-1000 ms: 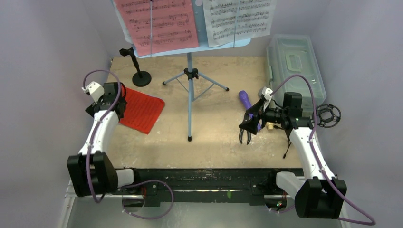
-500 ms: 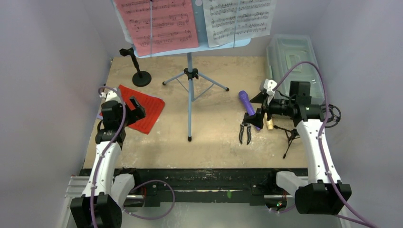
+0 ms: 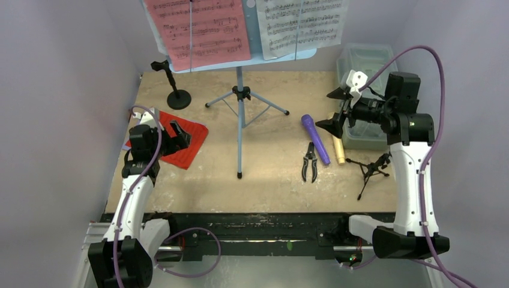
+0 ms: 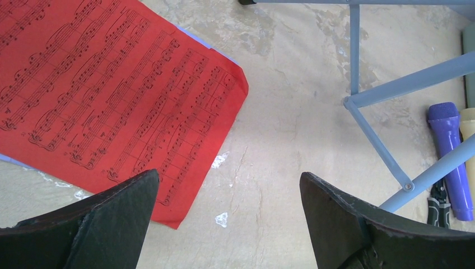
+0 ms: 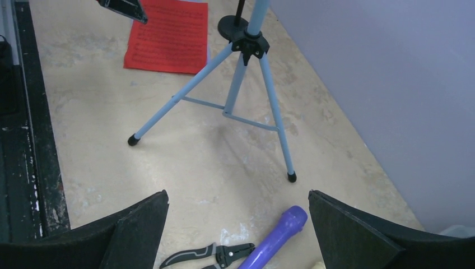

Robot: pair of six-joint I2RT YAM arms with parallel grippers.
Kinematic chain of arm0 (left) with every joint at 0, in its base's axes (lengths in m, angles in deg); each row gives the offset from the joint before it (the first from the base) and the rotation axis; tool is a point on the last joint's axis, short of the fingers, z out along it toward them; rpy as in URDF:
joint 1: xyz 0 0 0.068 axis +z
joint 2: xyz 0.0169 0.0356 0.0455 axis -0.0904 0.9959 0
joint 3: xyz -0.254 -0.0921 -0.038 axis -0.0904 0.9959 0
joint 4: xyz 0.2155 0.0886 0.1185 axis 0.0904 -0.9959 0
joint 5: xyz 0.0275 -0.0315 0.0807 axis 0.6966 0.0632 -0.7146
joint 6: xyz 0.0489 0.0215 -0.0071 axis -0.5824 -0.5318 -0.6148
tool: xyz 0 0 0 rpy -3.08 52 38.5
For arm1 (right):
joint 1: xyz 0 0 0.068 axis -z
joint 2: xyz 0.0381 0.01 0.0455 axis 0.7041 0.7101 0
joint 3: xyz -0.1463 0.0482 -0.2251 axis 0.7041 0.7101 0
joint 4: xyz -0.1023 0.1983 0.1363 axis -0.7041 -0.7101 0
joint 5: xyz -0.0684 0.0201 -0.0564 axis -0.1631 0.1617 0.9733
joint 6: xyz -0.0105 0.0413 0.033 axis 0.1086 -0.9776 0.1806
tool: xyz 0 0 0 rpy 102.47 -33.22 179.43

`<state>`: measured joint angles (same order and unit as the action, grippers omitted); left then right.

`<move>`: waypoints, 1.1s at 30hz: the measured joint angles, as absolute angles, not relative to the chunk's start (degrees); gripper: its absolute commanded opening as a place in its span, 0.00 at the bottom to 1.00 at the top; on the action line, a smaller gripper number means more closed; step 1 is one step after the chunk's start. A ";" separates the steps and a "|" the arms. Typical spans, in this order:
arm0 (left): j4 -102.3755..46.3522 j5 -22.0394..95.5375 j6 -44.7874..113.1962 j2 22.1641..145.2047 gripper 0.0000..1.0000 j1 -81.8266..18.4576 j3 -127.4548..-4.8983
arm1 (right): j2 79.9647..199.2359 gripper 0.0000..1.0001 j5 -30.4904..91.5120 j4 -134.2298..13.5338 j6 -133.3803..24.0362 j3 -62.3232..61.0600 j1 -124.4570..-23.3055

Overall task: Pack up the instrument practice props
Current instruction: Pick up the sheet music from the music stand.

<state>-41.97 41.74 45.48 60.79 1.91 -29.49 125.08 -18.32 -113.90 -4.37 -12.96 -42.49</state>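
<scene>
Moved: our right gripper [image 5: 238, 193] has risen from over the pliers [image 3: 310, 162] toward the box [image 3: 363, 59]; our left gripper [image 4: 228, 178] has swung out over the loose red page [image 4: 112, 95].
Done: nothing packed yet, we judge.
Left: purple microphone [image 3: 316, 138], cream microphone [image 3: 339, 151] and mic tripod [image 3: 371, 171] lie at right on the counter [image 3: 270, 174]; round-base pole [image 3: 174, 90] and music desk [image 3: 239, 126], carrying its pages [image 3: 204, 30], stand at back.
Box: half hidden behind our right arm; contents not discernible.
Fingers: both pairs spread wide, empty.
</scene>
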 measured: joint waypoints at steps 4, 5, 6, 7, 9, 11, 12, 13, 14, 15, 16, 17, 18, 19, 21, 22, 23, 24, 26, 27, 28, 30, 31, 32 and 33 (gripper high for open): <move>-41.51 42.22 45.48 60.94 0.97 1.91 -29.51 | 126.53 0.99 -16.94 -114.80 -5.55 -17.97 -42.49; -41.49 42.29 45.48 60.94 0.96 1.91 -29.49 | 126.92 0.99 -16.70 -114.84 -5.95 -19.45 -42.49; -41.47 42.33 45.48 60.94 0.97 1.91 -29.49 | 127.29 0.99 -16.68 -114.82 -6.34 -20.85 -42.49; -41.45 42.38 45.45 60.94 0.97 1.91 -29.51 | 127.64 0.99 -16.61 -114.82 -6.80 -22.23 -42.49; -41.45 42.42 45.48 60.94 0.97 1.91 -29.51 | 128.45 0.99 -16.57 -114.56 -7.80 -24.92 -42.49; -41.45 42.42 45.48 60.94 0.97 1.91 -29.51 | 129.22 0.99 -16.61 -114.25 -8.96 -26.95 -42.49; -41.45 42.42 45.48 60.94 0.97 1.91 -29.49 | 129.67 0.99 -16.72 -114.06 -9.58 -27.93 -42.49; -41.45 42.42 45.45 60.94 0.97 1.91 -29.51 | 130.22 0.99 -16.83 -113.75 -10.34 -28.85 -42.49; -41.45 42.42 45.48 60.94 0.97 1.91 -29.49 | 130.77 0.99 -16.92 -113.36 -11.15 -29.72 -42.49; -41.45 42.42 45.45 60.94 0.97 1.91 -29.51 | 131.31 0.99 -17.05 -112.90 -11.87 -30.29 -42.49; -41.47 42.42 45.45 60.94 0.97 1.91 -29.49 | 131.73 0.99 -17.20 -112.46 -12.48 -30.71 -42.49; -41.45 42.42 45.48 60.94 0.97 1.91 -29.51 | 132.30 0.99 -17.51 -111.98 -13.44 -31.21 -42.49; -41.45 42.42 45.45 60.94 0.97 1.91 -29.51 | 132.82 0.99 -17.94 -111.48 -14.16 -31.52 -42.49; -41.45 42.42 45.45 60.94 0.97 1.91 -29.51 | 133.15 0.99 -18.29 -111.17 -14.71 -31.74 -42.49; -41.47 42.42 45.45 60.94 0.97 1.91 -29.49 | 133.94 0.99 -18.77 -110.36 -16.26 -32.28 -42.49; -41.47 42.42 45.48 60.94 0.97 1.91 -29.49 | 134.26 0.99 -18.99 -110.01 -16.88 -32.63 -42.49; -41.47 42.42 45.45 60.94 0.97 1.91 -29.51 | 134.64 0.99 -19.36 -109.62 -17.53 -33.09 -42.47; -41.47 42.42 45.45 60.94 0.97 1.91 -29.49 | 134.99 0.99 -19.76 -109.25 -18.12 -33.62 -42.49; -41.45 42.42 45.45 60.94 0.96 1.91 -29.49 | 135.62 0.99 -20.28 -108.57 -19.04 -34.88 -42.49; -41.47 42.42 45.45 60.94 0.96 1.91 -29.51 | 136.01 0.99 -20.57 -108.26 -19.67 -35.78 -42.49; -41.47 42.42 45.45 60.94 0.97 1.91 -29.51 | 136.34 0.99 -20.96 -107.83 -20.24 -36.54 -42.49; -41.47 42.42 45.48 60.92 0.97 1.91 -29.49 | 136.95 0.99 -21.57 -107.15 -21.31 -37.94 -42.49; -41.45 42.42 45.45 60.92 0.97 1.91 -29.49 | 137.30 0.99 -21.86 -106.73 -21.75 -38.69 -42.49; -41.47 42.42 45.45 60.92 0.96 1.91 -29.49 | 137.63 0.99 -22.12 -106.36 -22.16 -39.32 -42.49; -41.47 42.42 45.48 60.92 0.96 1.91 -29.49 | 138.02 0.99 -22.60 -105.93 -22.69 -40.04 -42.49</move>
